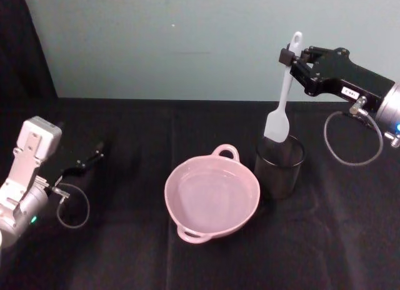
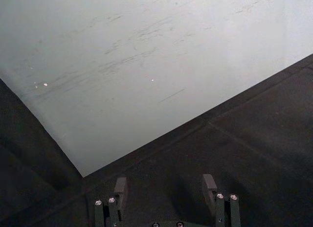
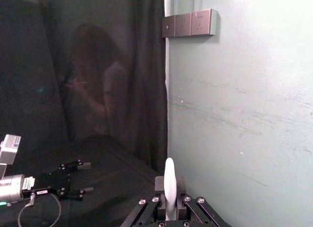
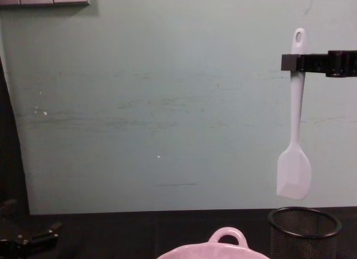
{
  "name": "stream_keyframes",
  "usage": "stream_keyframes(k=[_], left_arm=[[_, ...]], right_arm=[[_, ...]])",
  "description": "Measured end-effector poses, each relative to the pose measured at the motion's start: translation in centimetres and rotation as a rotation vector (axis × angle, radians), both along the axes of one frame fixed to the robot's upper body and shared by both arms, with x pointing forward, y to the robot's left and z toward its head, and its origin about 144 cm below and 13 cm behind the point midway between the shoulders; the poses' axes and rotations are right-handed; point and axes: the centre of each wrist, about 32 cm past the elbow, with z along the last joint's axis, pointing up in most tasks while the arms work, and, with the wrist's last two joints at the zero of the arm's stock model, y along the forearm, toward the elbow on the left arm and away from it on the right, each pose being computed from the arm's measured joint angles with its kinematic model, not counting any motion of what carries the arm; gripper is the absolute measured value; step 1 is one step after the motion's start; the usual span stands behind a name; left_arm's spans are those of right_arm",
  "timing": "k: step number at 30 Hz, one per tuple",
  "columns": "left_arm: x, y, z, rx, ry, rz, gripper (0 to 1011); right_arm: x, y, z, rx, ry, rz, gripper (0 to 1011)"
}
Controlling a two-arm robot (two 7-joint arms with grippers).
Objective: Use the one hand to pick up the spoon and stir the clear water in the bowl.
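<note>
the black right gripper pinches the white plastic spoon, held up high. the round pink bowl is not stirred yet. the left gripper rests open at the side.

Dim, even light; the wall glows softly, the tablecloth lies dark.

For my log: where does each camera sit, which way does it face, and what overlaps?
Head: high, looking down at bowl, mesh cup; right claw holds the spoon, left claw parked left.
Chest: low, facing the wall; spoon hangs above the cup.
Left wrist: faces wall and cloth; its open fingers show.
Right wrist: faces curtain beside wall; its claw grips the handle.
Shared: head and chest show bowl, cup, spoon.
</note>
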Motion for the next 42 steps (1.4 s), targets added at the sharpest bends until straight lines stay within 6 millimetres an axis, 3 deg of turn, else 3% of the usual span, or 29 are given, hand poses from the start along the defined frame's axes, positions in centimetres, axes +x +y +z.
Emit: stream_keyframes(k=[29,34,42], left_arm=[[0.0,0.0,0.0,0.000,0.000,0.000,1005],[0.0,0.0,0.0,0.000,0.000,0.000,1005],[0.0,0.0,0.0,0.000,0.000,0.000,1005]], right_arm=[[0.1,0.0,-0.3,0.007,0.001,-0.001,116],[0.1,1.8,-0.8,0.013,-0.007,0.031,117],[0.2,7.2,-3.1,-0.004,-0.008,0.135,116]])
